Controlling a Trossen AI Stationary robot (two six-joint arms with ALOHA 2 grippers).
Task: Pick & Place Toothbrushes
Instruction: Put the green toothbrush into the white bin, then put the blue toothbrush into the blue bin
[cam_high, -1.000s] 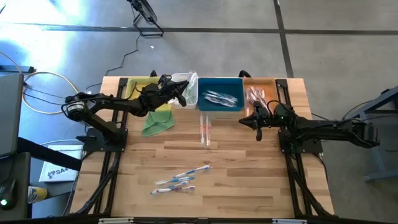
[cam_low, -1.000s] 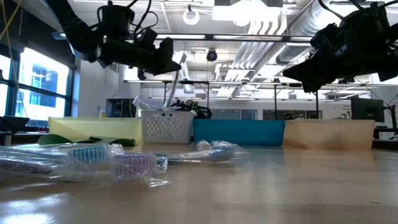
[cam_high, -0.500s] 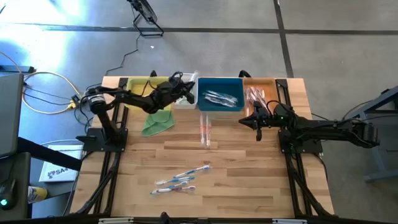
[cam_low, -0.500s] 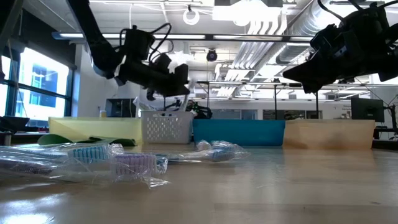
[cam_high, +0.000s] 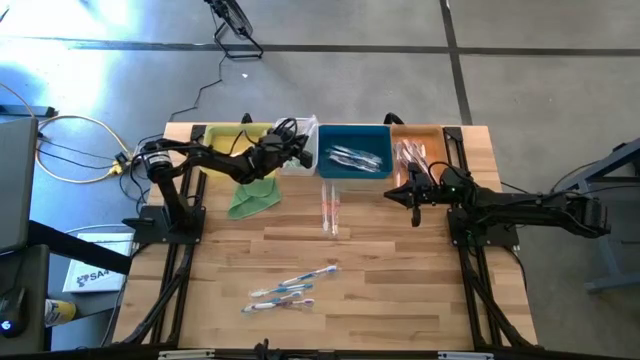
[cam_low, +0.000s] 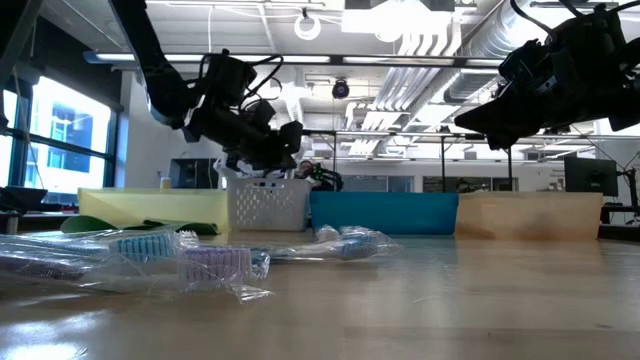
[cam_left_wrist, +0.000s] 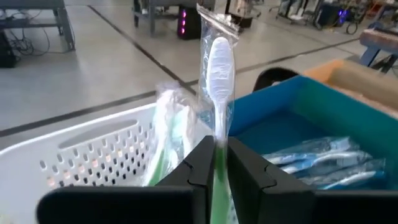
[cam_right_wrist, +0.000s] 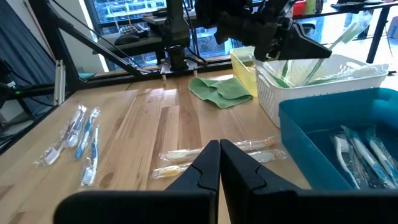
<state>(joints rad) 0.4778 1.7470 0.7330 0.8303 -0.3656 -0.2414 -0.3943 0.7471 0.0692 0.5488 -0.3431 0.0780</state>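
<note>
Holding a green-handled toothbrush in a clear shiny wrapper (cam_left_wrist: 215, 93), the left gripper (cam_left_wrist: 216, 163) sits over the white plastic basket with little holes (cam_left_wrist: 93, 155) at the back of the light wooden table (cam_high: 400, 280). Its two dark fingers pinch the green handle. The toothbrush stands up from the fingers with its white bristle head at the far end, so its long side runs across the way the gripper points. More green toothbrushes in wrappers (cam_left_wrist: 166, 140) lean inside the basket just beside it. The left arm reaches across the back of the table, bent at the elbow, with its wrist over the basket edge.

Next to the basket is a blue plastic bin (cam_high: 355, 150). Blue and white wrapped toothbrushes (cam_high: 358, 157) lie flat in it. An orange-tan bin (cam_high: 415, 133) on the far side of the blue one holds pink-red wrapped toothbrushes (cam_high: 410, 155). A yellow bin (cam_high: 215, 138) sits on the other side of the basket, and a folded green cloth (cam_high: 252, 197) lies on the table near it.

Two orange-yellow wrapped toothbrushes (cam_high: 330, 208) lie side by side on the table in front of the blue bin, pointing toward it. A few blue and white wrapped toothbrushes (cam_high: 290, 288) lie nearer the front edge, slanted.

The right gripper (cam_high: 415, 195) hangs above the table near the orange-tan bin, squeezed tight on nothing, with its arm stretched out long.
</note>
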